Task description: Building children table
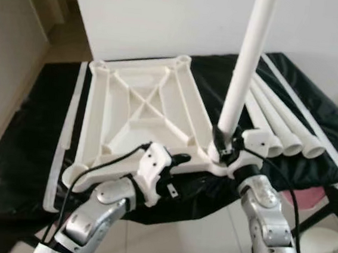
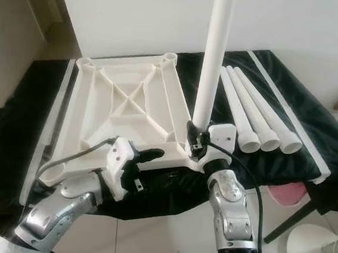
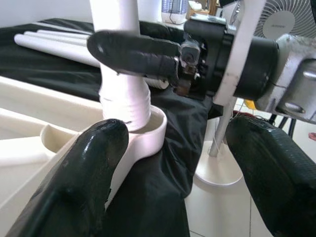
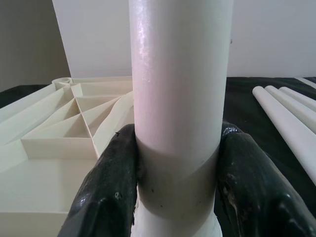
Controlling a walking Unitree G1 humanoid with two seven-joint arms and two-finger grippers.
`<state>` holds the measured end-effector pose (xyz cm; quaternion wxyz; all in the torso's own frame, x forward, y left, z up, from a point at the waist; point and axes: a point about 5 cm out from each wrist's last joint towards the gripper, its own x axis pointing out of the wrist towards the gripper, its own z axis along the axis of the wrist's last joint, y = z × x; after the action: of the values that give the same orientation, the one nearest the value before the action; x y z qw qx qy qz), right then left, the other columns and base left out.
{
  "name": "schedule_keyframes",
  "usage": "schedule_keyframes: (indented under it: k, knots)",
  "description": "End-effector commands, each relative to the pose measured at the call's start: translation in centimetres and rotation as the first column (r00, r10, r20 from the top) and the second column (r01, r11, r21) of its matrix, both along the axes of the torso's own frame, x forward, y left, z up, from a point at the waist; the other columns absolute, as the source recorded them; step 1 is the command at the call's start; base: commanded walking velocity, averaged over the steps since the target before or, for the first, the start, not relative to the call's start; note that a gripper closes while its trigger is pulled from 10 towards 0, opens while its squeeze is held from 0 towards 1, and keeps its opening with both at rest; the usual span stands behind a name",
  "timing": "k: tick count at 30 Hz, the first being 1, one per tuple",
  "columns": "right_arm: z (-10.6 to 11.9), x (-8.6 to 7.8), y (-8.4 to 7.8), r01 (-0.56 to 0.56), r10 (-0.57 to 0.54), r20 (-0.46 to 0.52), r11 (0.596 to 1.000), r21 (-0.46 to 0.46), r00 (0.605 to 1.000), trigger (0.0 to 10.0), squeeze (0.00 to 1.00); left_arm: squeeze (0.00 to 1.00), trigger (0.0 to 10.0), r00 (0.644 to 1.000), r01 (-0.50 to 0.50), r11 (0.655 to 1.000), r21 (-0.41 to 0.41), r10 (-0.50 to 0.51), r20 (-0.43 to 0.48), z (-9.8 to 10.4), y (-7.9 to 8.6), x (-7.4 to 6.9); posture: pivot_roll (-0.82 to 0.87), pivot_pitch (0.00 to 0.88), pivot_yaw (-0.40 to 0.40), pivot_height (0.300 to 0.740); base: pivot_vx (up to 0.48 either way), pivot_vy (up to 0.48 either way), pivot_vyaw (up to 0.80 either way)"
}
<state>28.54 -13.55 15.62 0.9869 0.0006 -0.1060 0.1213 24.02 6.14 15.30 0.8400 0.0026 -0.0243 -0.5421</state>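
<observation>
The tabletop panel (image 1: 141,109) lies upside down on the counter (image 1: 31,125), ribbed underside up, so that its four corner sockets face upward to receive legs. All positions below are given relative to this panel.

Right gripper (image 1: 225,149): jaws clamped on the base of one white leg (image 1: 244,68), which stands upright in the socket at the panel corner nearest the robot's right arm. The right wrist view shows both fingers (image 4: 106,192) pressed against opposite sides of the tube just above its seat. The low grip appears chosen to keep the leg vertical and to direct force straight into the socket.

Left gripper (image 1: 174,163): positioned at the panel's near edge, next to the same corner. Jaws apart. One finger (image 3: 74,177) is over the panel's near edge, short of the socket ring (image 3: 150,131); the other stands clear of the panel over the floor. This placement is probably meant for bracing the panel against sliding while the leg is seated.

Three spare legs (image 2: 250,119) lie side by side beyond the panel's right edge, open ends toward the robot, within reach for the remaining sockets.

Surface: the counter is covered with a black cloth. White trim strips lie on it, one (image 1: 66,134) along the panel's left edge. Room: plain white wall behind, pale tiled floor, a pedestal fan (image 3: 276,19) near the counter.
</observation>
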Motion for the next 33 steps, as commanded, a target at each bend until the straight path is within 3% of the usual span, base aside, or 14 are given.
schedule_keyframes:
  k: [1, 15, 26, 33]
  knots:
    - [-0.4, -0.4, 0.0, -0.009, 0.009, -0.006, 1.0, 0.002, 1.0, 10.0, 0.0, 0.0, 10.0, 0.998, -0.06, 0.998, -0.003, 0.06, 0.012, 0.1, 0.3, 0.4, 0.01, 0.0, 0.025, 0.74, 0.0, 0.0, 0.0]
    - [-2.1, -1.7, -1.9, 0.041, -0.042, -0.058, 0.999, -0.013, 0.997, 10.0, 0.0, 0.0, 10.0, 0.998, -0.056, 0.998, -0.015, 0.057, 0.021, 0.4, 0.0, 0.6, 0.0, 0.0, 0.037, 0.74, 0.0, 0.0, 0.0]
    - [-2.8, -1.7, -2.0, 0.024, -0.026, -0.068, 1.0, -0.019, 0.997, 10.0, 0.0, 0.0, 10.0, 0.998, -0.056, 0.998, -0.014, 0.057, 0.024, 0.4, 0.0, 0.7, 0.0, 0.0, 0.037, 0.74, 0.0, 0.0, 0.0]
    - [-2.9, -2.6, -1.7, -0.046, 0.045, -0.01, 0.994, -0.094, 0.999, 10.0, 0.0, 0.0, 10.0, 0.998, -0.06, 0.998, -0.013, 0.06, 0.021, 0.4, 0.0, 0.5, 0.01, 0.0, 0.037, 0.74, 0.0, 0.0, 0.0]
